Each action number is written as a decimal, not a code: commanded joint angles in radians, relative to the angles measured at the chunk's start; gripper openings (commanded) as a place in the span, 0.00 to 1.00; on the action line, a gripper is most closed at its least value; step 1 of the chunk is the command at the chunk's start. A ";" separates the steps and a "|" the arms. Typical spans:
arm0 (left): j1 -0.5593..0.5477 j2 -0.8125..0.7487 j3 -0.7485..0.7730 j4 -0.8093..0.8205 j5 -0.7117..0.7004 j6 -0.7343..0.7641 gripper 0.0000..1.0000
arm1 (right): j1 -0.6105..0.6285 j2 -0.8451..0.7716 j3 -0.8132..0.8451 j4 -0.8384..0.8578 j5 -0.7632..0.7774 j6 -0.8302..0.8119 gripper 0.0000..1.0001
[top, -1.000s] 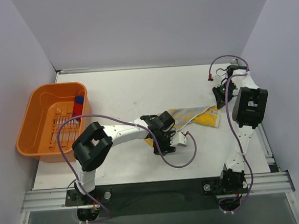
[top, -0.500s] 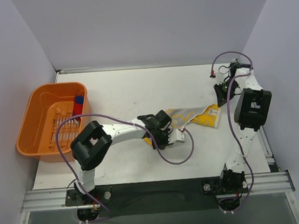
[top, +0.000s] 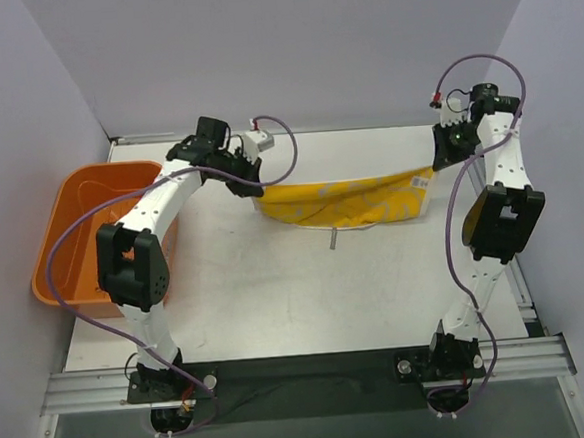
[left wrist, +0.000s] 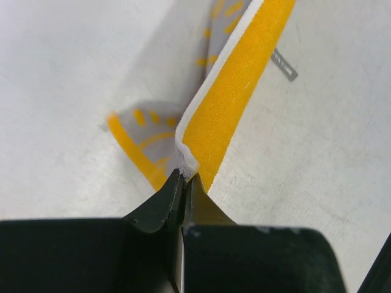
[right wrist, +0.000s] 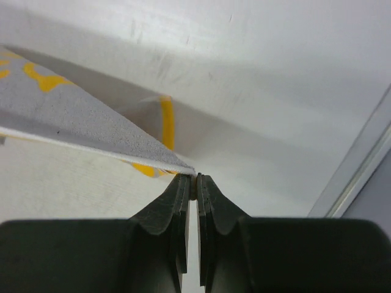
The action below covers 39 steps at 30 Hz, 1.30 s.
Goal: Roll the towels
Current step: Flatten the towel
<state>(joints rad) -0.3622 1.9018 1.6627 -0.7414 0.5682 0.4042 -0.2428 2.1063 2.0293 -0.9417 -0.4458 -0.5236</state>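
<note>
Top external: both jaws clench yellow towel (top: 346, 197) above white table (top: 277, 290) between lilac walls (top: 290, 49).

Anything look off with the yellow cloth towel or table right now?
Nothing damaged or spilled. The yellow cloth towel hangs stretched between the left gripper and right gripper, each shut on a corner; a small grey strip shows below it.

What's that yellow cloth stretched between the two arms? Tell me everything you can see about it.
The yellow towel is soft cloth, yellow with paler markings, a white edge and a greyish reverse. It hangs stretched over the far side of the table, the left end effector shut on one corner, the right end effector on the opposite one. A small grey tag dangles below.
</note>
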 commanded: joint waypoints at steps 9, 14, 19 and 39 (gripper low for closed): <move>0.189 0.308 0.693 0.019 0.098 -0.220 0.00 | 0.019 -0.018 0.376 0.159 -0.010 0.212 0.00; 0.197 0.269 0.691 0.019 0.131 -0.157 0.00 | 0.028 -0.135 0.191 0.326 -0.030 0.151 0.00; 0.203 0.061 0.282 0.049 0.139 0.006 0.00 | 0.045 -0.304 -0.155 0.342 -0.083 -0.030 0.00; 0.111 -0.228 -0.476 -0.122 0.074 0.286 0.40 | 0.226 -0.560 -0.887 0.026 0.050 -0.539 0.60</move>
<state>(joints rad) -0.2512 1.7252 1.1313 -0.7525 0.6525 0.6312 -0.0372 1.5787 1.0912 -0.7311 -0.4427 -0.9722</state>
